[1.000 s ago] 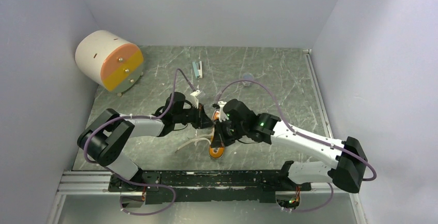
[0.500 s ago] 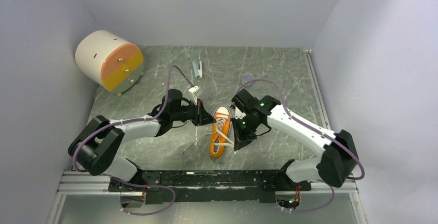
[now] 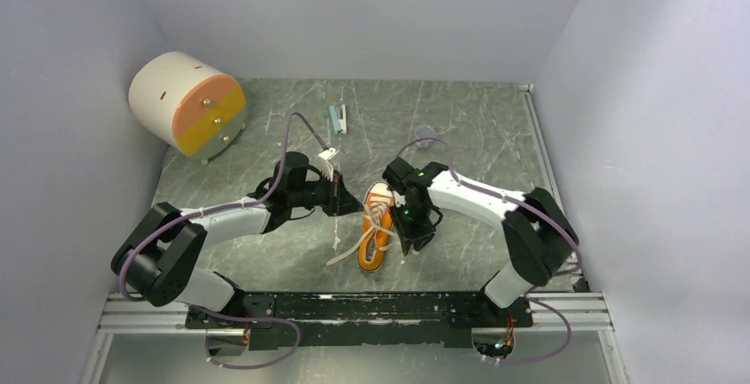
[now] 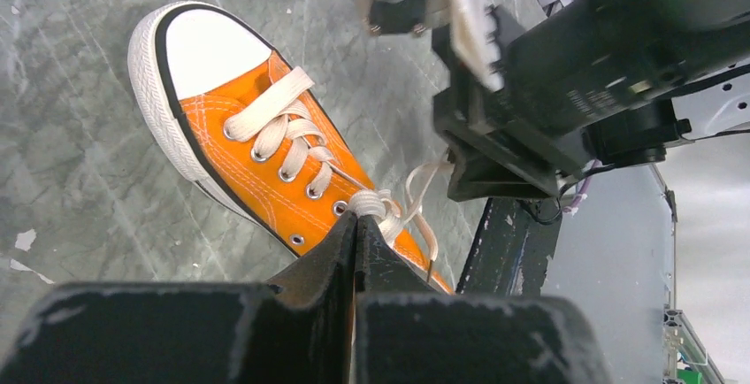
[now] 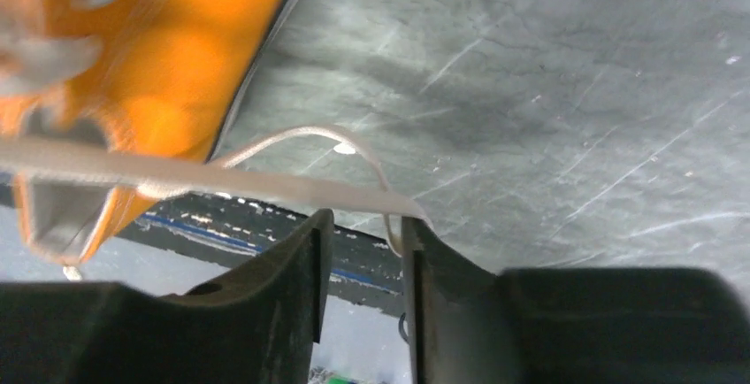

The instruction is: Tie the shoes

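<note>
The orange sneaker (image 3: 375, 232) lies on the table with its white toe cap pointing away from me. Its white laces (image 3: 347, 253) trail off to its left. My left gripper (image 3: 347, 201) is at the shoe's left side, shut. In the left wrist view (image 4: 355, 223) its tips sit right at the lace knot (image 4: 378, 203), and a thin lace hangs from them. My right gripper (image 3: 409, 235) is low at the shoe's right side. Its jaws (image 5: 363, 225) are open, and a lace strand (image 5: 221, 180) lies across the fingertips, ungripped. The shoe (image 5: 168, 65) is blurred there.
A white cylinder with an orange face (image 3: 186, 103) stands at the back left. A small teal and white item (image 3: 339, 119) and a small clear piece (image 3: 424, 132) lie at the back. The black rail (image 3: 354, 306) runs along the near edge.
My right gripper came off the top of the shoe and moved to its right side, lower down. My left gripper rose a little. The loose laces shifted.
</note>
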Controlling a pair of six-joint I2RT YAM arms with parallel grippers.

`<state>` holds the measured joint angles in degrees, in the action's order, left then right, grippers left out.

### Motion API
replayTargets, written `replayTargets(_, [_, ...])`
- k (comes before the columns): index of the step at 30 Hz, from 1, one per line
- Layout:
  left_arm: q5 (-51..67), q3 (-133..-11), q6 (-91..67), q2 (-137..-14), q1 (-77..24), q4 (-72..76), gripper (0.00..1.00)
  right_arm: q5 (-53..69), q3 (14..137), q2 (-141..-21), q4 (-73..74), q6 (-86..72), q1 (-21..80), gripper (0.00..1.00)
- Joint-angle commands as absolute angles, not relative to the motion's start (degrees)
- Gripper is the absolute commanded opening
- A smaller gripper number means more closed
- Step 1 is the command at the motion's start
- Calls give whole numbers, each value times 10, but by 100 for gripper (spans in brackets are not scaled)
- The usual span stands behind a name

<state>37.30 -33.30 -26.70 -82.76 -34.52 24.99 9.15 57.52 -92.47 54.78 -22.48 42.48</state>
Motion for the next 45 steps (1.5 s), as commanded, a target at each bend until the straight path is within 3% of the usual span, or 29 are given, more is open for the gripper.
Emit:
replayTargets(1, [379, -342, -232, -800, -339, 212, 5, 98, 569, -834, 499, -217, 417, 45])
replayTargets(7, [390, -340, -211, -795, -338, 191, 5, 107, 483, -698, 326, -181, 416, 57])
replayTargets(12, [396, -342, -196, -791, -330, 172, 5, 164, 416, -646, 186, -98, 410, 54])
replayTargets(18, [416, -339, -206, -797, -325, 190, 5, 329, 336, -690, 15, -94, 345, 51])
replayTargets(29, [432, -338, -204, -802, -319, 193, 5, 379, 295, -758, -62, -83, 327, 52])
replayTargets(39, [442, -343, -198, -794, -305, 183, 5, 387, 284, -755, -57, -98, 328, 31])
replayTargets(45, [455, -349, -194, -797, -299, 181, 5, 382, 288, -764, -51, -100, 327, 41])
